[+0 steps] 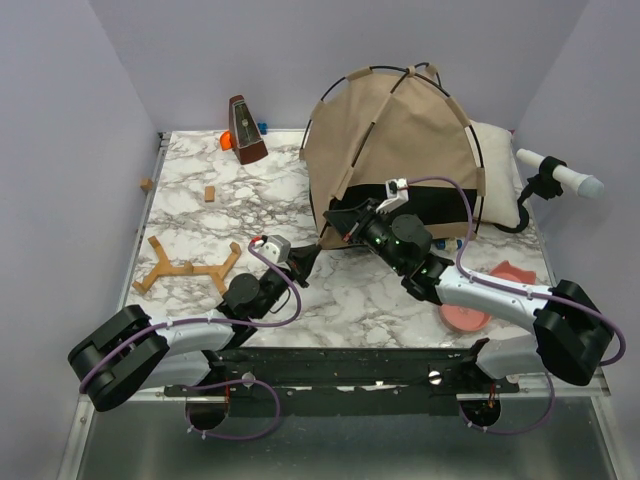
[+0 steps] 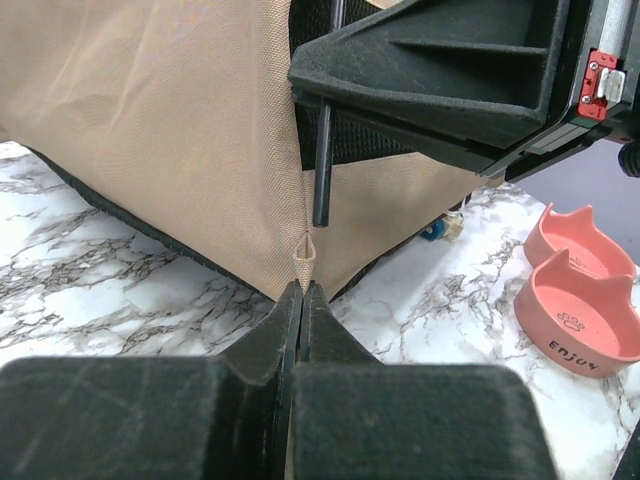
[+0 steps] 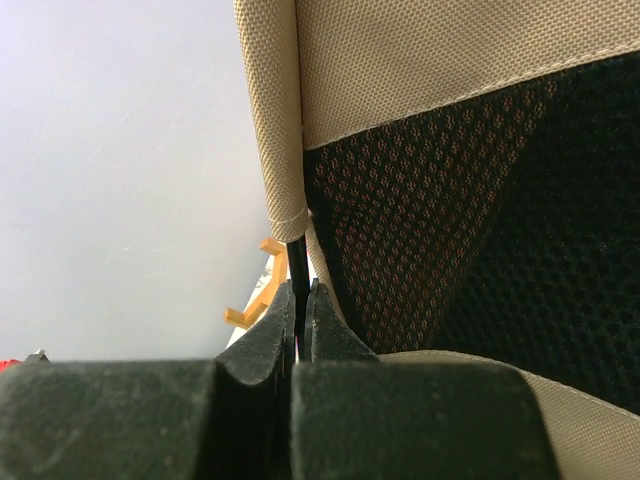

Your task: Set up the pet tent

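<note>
The tan pet tent [image 1: 395,140] stands at the back right of the marble table, with thin black poles [image 1: 400,80] crossing over its top. My left gripper [image 1: 303,258] is at the tent's near-left corner. In the left wrist view it [image 2: 302,290] is shut on a small tan corner loop [image 2: 303,250]. My right gripper [image 1: 335,222] is just above that corner. In the right wrist view it [image 3: 300,285] is shut on the black pole end [image 3: 298,262] coming out of the tan sleeve [image 3: 283,130]. The pole tip [image 2: 321,185] hangs just above the loop. Black mesh [image 3: 470,220] lines the tent wall.
Two pink cat-shaped bowls [image 1: 480,300] sit front right, also in the left wrist view [image 2: 580,300]. A white pillow [image 1: 497,150] lies behind the tent. A white-handled tool [image 1: 560,175] is at far right. A metronome [image 1: 245,130] stands at the back, and a wooden rack [image 1: 185,265] and a small block [image 1: 210,193] lie at left.
</note>
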`<state>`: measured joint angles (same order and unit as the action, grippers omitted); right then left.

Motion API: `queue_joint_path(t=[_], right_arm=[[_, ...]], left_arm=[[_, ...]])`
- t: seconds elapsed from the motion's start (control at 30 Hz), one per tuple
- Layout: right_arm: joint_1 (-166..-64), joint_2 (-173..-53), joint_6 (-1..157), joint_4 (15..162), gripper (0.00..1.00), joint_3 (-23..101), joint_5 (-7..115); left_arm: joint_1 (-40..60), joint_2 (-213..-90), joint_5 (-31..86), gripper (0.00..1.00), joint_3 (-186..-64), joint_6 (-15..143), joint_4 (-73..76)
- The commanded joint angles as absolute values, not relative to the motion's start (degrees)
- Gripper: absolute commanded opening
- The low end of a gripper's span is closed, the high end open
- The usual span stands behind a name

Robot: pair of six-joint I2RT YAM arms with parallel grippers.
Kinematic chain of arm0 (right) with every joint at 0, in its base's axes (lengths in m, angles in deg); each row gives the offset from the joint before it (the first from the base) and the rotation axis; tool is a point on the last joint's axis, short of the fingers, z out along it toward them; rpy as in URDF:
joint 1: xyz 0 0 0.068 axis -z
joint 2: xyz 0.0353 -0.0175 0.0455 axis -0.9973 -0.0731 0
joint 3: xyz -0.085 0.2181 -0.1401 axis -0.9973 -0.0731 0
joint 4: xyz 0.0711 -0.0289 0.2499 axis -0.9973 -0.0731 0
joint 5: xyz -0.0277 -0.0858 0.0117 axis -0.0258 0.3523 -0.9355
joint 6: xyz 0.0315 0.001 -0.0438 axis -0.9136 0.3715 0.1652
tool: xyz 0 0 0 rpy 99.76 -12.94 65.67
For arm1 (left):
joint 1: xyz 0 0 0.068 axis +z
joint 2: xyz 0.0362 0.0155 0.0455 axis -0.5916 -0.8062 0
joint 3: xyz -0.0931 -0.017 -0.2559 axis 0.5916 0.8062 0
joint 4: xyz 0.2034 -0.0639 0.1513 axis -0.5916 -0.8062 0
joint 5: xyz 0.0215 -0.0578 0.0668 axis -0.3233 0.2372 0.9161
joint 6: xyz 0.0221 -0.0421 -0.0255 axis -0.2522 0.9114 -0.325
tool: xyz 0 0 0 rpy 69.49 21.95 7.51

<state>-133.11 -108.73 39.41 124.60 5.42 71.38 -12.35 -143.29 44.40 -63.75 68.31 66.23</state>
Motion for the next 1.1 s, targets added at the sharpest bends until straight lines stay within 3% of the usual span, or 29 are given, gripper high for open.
queue_joint_path(t=[0.0,1.07], right_arm=[[-132.4,-109.4,41.1,125.0,0.00,3.9,76.5],[-132.3,-111.3,39.8,124.5,0.00,5.1,76.8]], left_arm=[[-12.9,-142.3,45.7,0.00,-63.0,69.3,67.8],[-13.7,-142.8,46.2,0.00,-62.9,70.6,68.1]])
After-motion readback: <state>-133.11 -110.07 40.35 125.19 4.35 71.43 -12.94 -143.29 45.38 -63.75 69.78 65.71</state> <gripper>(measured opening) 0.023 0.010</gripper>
